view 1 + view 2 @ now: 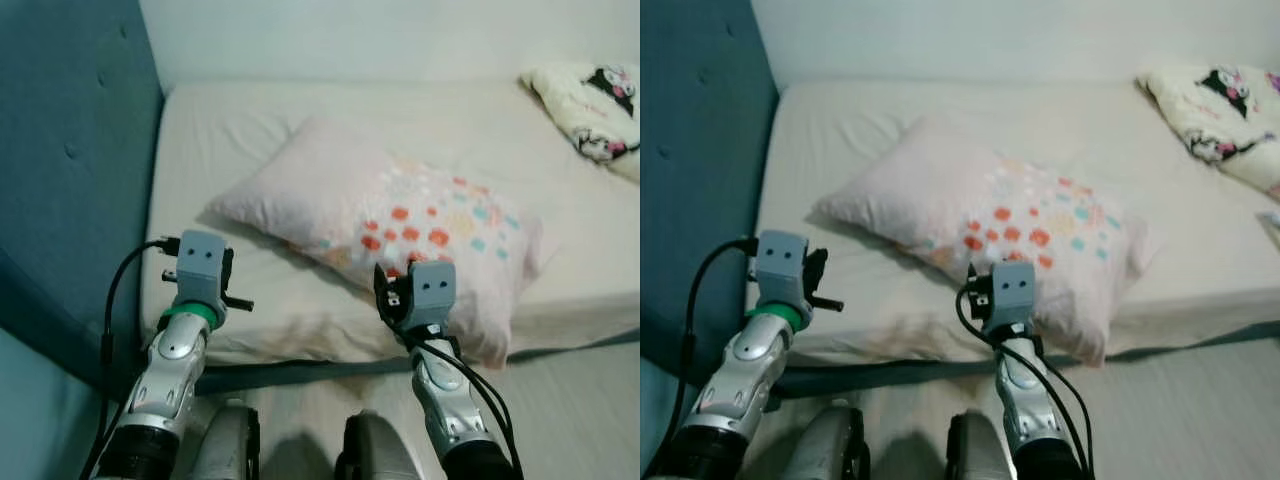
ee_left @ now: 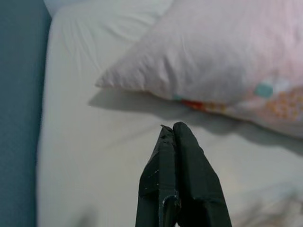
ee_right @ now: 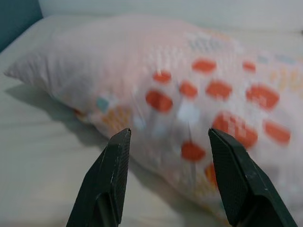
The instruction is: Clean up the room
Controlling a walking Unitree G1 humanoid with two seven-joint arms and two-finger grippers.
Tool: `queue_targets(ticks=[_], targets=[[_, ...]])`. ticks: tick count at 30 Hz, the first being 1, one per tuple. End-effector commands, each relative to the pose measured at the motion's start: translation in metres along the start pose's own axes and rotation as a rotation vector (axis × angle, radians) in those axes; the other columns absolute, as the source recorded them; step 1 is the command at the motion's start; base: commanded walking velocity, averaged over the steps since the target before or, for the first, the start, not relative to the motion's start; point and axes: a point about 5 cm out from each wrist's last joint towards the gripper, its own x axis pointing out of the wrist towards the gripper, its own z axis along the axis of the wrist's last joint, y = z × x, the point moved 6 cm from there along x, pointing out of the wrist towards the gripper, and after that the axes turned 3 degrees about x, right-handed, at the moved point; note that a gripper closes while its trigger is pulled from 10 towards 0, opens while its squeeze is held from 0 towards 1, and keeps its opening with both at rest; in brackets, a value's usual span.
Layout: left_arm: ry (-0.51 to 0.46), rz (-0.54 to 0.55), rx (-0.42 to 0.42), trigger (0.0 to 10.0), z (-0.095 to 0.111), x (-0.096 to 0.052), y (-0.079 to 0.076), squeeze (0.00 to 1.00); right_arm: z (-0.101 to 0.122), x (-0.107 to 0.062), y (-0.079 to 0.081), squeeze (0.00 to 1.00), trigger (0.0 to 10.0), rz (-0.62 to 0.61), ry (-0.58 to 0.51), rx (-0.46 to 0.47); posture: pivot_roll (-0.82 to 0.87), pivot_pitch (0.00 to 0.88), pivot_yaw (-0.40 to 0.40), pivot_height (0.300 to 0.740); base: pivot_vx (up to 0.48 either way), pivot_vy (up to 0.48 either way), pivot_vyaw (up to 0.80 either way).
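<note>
A pale pink pillow (image 1: 370,215) with orange and teal dots lies askew on the cream bed sheet (image 1: 230,130), its near corner hanging over the bed's front edge. My right gripper (image 3: 170,135) is open and held close to the pillow's dotted near side, with nothing between its fingers. My left gripper (image 2: 171,128) is shut and empty. It hovers over the bare sheet near the front left of the bed, short of the pillow's plain left corner (image 2: 106,82).
A padded blue headboard (image 1: 70,150) runs along the bed's left side. A cream blanket (image 1: 595,105) with black cartoon figures is bunched at the far right of the bed. Grey floor (image 1: 580,400) lies in front of the bed.
</note>
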Motion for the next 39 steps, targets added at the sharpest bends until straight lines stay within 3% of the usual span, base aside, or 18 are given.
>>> queue_targets(ticks=[1,11,17,19,20,21,23,24,26,28,29,32,36,39], targets=[[0.014,-0.005,0.007,10.0,-0.005,-0.002,-0.001,0.0,-0.007,-0.003,-0.005,0.0,10.0,-0.019,0.026,0.005,0.03,0.08,0.038,0.588,0.0,0.0,0.0],[0.018,-0.004,0.011,10.0,-0.006,-0.004,0.001,0.0,0.002,0.001,-0.017,0.0,10.0,-0.027,0.0,0.004,0.03,0.098,0.043,0.584,0.0,0.0,0.0],[0.02,-0.004,0.013,10.0,-0.006,-0.005,0.002,0.0,0.024,0.005,-0.04,0.0,10.0,-0.05,-0.063,-0.048,0.03,0.105,0.043,0.584,0.0,0.0,0.0],[0.024,-0.004,0.014,10.0,-0.007,-0.006,0.002,0.0,0.056,0.003,-0.089,0.0,10.0,-0.177,-0.138,-0.127,0.02,0.109,0.045,0.584,0.0,0.0,0.0],[0.024,-0.004,0.014,10.0,-0.007,-0.006,0.002,0.0,0.056,0.003,-0.089,0.0,10.0,-0.177,-0.138,-0.127,0.02,0.109,0.045,0.584,0.0,0.0,0.0],[0.026,-0.004,0.015,10.0,-0.008,-0.006,0.003,0.0,0.068,0.0,-0.11,0.0,10.0,-0.235,-0.162,-0.156,0.02,0.109,0.045,0.584,0.0,0.0,0.0],[0.026,-0.004,0.015,10.0,-0.008,-0.006,0.003,0.0,0.068,0.0,-0.11,0.0,10.0,-0.235,-0.162,-0.156,0.02,0.109,0.045,0.584,0.0,0.0,0.0],[0.027,-0.005,0.015,10.0,-0.008,-0.006,0.003,0.0,0.077,-0.006,-0.14,0.0,10.0,-0.298,-0.164,-0.201,0.02,0.113,0.051,0.584,0.0,0.0,0.0],[0.028,-0.013,0.021,10.0,-0.007,-0.006,0.002,0.0,0.075,-0.013,-0.193,0.0,10.0,-0.402,-0.088,-0.259,0.02,0.132,0.066,0.584,0.0,0.0,0.0],[0.028,-0.013,0.021,10.0,-0.007,-0.006,0.002,0.0,0.075,-0.013,-0.193,0.0,10.0,-0.402,-0.088,-0.259,0.02,0.132,0.066,0.584,0.0,0.0,0.0],[0.026,-0.015,0.027,10.0,-0.005,-0.006,0.004,0.0,0.064,-0.016,-0.222,0.0,10.0,-0.477,0.006,-0.253,0.03,0.147,0.069,0.584,0.0,0.0,0.0],[0.027,-0.012,0.031,10.0,-0.005,-0.006,0.005,0.0,0.054,-0.017,-0.236,0.0,10.0,-0.533,0.088,-0.255,0.04,0.15,0.07,0.584,0.0,0.0,0.0],[0.027,-0.005,0.035,10.0,-0.004,-0.008,0.008,0.0,0.045,-0.021,-0.246,0.0,10.0,-0.58,0.158,-0.244,0.07,0.166,0.07,0.584,0.0,0.0,0.0],[0.03,0.025,0.05,10.0,-0.003,-0.015,0.021,0.0,0.022,-0.024,-0.251,0.0,10.0,-0.593,0.322,-0.202,0.11,0.185,0.072,0.584,0.0,0.0,0.0]])
